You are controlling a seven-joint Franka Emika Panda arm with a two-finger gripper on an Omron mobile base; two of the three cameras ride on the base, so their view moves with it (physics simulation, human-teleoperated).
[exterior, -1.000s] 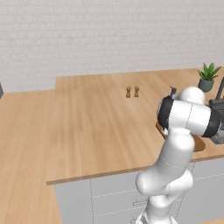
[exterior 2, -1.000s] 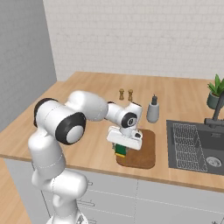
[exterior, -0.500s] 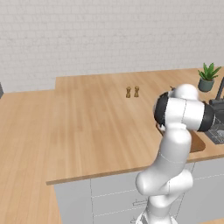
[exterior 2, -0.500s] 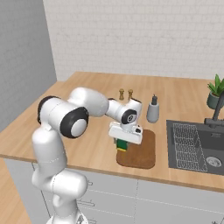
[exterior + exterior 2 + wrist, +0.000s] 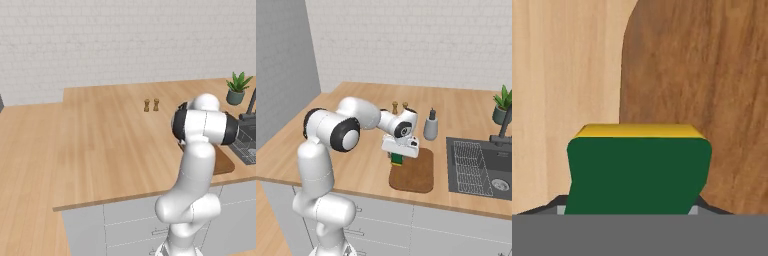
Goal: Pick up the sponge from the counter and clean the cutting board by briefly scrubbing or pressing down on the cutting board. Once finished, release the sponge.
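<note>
The gripper is clenched on the sponge at the cutting board's edge; it could scrub the counter instead.

The arm is built of glossy white, rounded segments, bulbous at base and shoulder, with wide black bands ringing the joints. Just above the jaws sits a flat white hand block, beside a round dark-faced wrist joint. The gripper has small dark finger tips.
</note>
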